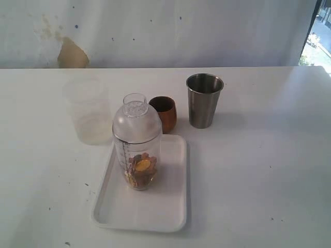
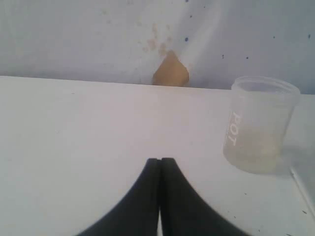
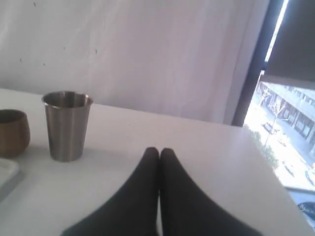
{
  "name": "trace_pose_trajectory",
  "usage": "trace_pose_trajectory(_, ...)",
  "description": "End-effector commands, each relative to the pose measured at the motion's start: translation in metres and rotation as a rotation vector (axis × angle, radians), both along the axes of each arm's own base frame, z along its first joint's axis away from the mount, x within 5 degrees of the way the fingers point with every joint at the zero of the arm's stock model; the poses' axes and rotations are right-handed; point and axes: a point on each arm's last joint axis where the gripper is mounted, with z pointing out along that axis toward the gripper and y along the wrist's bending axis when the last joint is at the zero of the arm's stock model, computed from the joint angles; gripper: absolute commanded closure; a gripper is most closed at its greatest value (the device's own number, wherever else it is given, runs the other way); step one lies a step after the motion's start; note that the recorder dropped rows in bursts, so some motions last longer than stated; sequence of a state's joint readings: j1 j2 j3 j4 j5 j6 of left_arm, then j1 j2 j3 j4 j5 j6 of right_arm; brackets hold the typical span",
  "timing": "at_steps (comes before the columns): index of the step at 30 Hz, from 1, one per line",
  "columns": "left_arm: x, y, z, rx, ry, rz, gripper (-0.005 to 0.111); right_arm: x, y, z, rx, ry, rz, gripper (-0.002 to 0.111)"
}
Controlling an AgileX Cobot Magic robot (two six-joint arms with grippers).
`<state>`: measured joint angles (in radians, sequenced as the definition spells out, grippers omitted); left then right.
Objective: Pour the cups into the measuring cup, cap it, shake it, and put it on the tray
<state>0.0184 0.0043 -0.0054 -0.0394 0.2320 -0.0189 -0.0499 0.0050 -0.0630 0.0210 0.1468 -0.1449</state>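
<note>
The measuring cup [image 1: 137,144] stands upright on the white tray [image 1: 155,206], with a clear dome lid on top and brown and yellow pieces at its bottom. Just behind the tray sits the brown wooden cup [image 1: 164,112] [image 3: 12,132]. The steel tumbler [image 1: 204,100] [image 3: 66,125] stands to the wooden cup's right. Neither arm shows in the exterior view. My left gripper [image 2: 160,161] is shut and empty over bare table. My right gripper [image 3: 159,151] is also shut and empty, to the right of the steel tumbler.
A frosted translucent plastic cup [image 1: 88,110] [image 2: 258,125] stands on the table left of the tray's far end. The table's back edge meets a white wall with a brown patch [image 1: 71,54]. A window [image 3: 288,132] lies past the table's right edge.
</note>
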Motion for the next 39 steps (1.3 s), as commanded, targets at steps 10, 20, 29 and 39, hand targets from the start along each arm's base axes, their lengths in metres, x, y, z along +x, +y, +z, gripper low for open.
trace_pose_trajectory(10,0.0,0.0,-0.002,0.002,0.003,-0.001,0.107,0.001,-0.001,-0.035,0.008,0.212,-0.017,0.108)
trace_pose_trajectory(20,0.0,0.0,-0.002,0.002,0.003,-0.001,0.107,0.0,-0.001,-0.036,0.018,0.228,-0.018,0.108)
trace_pose_trajectory(29,0.0,0.0,-0.002,0.002,0.003,-0.001,0.107,0.0,-0.001,-0.036,0.027,0.227,-0.017,0.108)
trace_pose_trajectory(39,0.0,0.0,-0.002,0.002,0.003,-0.001,0.107,0.0,-0.001,-0.036,0.031,0.227,-0.016,0.108)
